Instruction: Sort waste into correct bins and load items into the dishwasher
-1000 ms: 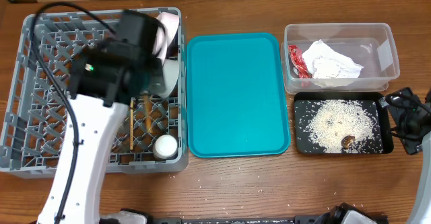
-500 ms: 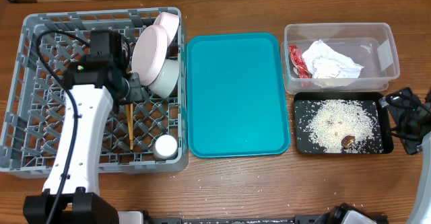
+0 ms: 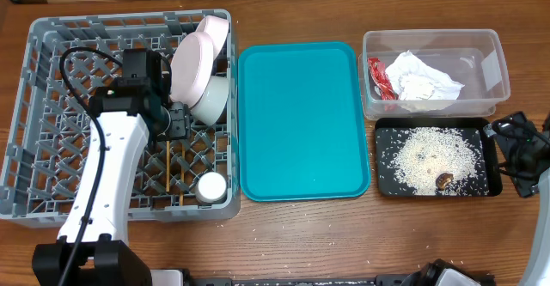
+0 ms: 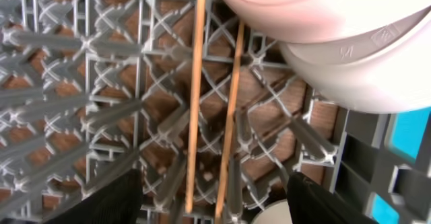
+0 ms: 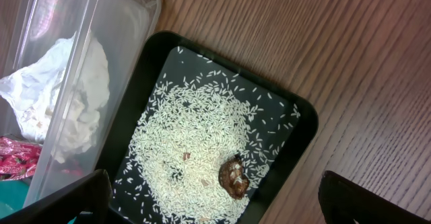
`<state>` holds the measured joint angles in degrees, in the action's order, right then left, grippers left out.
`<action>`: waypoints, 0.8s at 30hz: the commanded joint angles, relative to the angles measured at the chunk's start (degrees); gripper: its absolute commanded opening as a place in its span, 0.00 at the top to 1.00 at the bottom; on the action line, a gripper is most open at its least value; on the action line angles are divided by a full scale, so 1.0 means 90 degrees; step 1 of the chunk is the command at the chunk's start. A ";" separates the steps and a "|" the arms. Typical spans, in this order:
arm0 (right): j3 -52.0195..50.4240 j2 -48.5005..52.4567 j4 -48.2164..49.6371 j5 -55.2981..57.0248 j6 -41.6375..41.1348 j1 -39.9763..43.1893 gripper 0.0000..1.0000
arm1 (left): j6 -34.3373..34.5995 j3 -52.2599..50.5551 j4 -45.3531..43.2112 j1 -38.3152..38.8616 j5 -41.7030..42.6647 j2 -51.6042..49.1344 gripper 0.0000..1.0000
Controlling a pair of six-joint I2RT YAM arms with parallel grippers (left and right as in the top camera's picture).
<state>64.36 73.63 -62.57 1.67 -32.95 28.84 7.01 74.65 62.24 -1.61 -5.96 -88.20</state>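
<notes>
My left gripper (image 3: 172, 121) hangs open inside the grey dishwasher rack (image 3: 51, 106). In the left wrist view the two chopsticks (image 4: 195, 96) lie loose on the lattice floor, between and below the fingers of this gripper (image 4: 215, 207). A pale plate (image 3: 196, 58) leans over a bowl (image 3: 210, 97) just to the right, and a white cup (image 3: 211, 186) stands in the rack's front corner. My right gripper (image 5: 215, 210) is open just right of the black tray (image 5: 306, 116), which holds rice (image 5: 195, 150) and a brown lump (image 5: 234, 175). The clear tub (image 3: 490, 63) holds the red wrapper (image 3: 378, 76) and napkin (image 3: 421, 78).
A teal serving tray (image 3: 301, 118) lies between the rack and the bins. A few rice grains are scattered on the wooden table in front of it. The right arm (image 3: 516, 144) sits at the table's far right edge.
My left arm has come down into the rack and its gripper has gone from shut to open, leaving the chopsticks on the lattice floor. The right arm has not moved.
</notes>
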 commanded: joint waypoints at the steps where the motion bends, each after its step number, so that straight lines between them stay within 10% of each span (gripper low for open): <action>1: 0.0066 -0.0015 0.0036 -0.0005 0.0044 0.0024 0.00 | 0.0549 0.0687 0.0423 -0.0010 0.0080 0.0287 0.34; 13: 0.0066 -0.0015 0.0036 -0.0005 0.0044 0.0024 0.00 | 0.1185 0.0784 0.1256 0.0483 0.0347 0.4269 0.27; 24: 0.0066 -0.0015 0.0036 -0.0005 0.0044 0.0024 0.00 | 0.1464 -0.0600 0.0925 0.0515 0.2761 0.6499 0.00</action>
<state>64.36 73.63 -62.57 1.67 -32.93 28.86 19.14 71.42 70.89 2.66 8.80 -30.59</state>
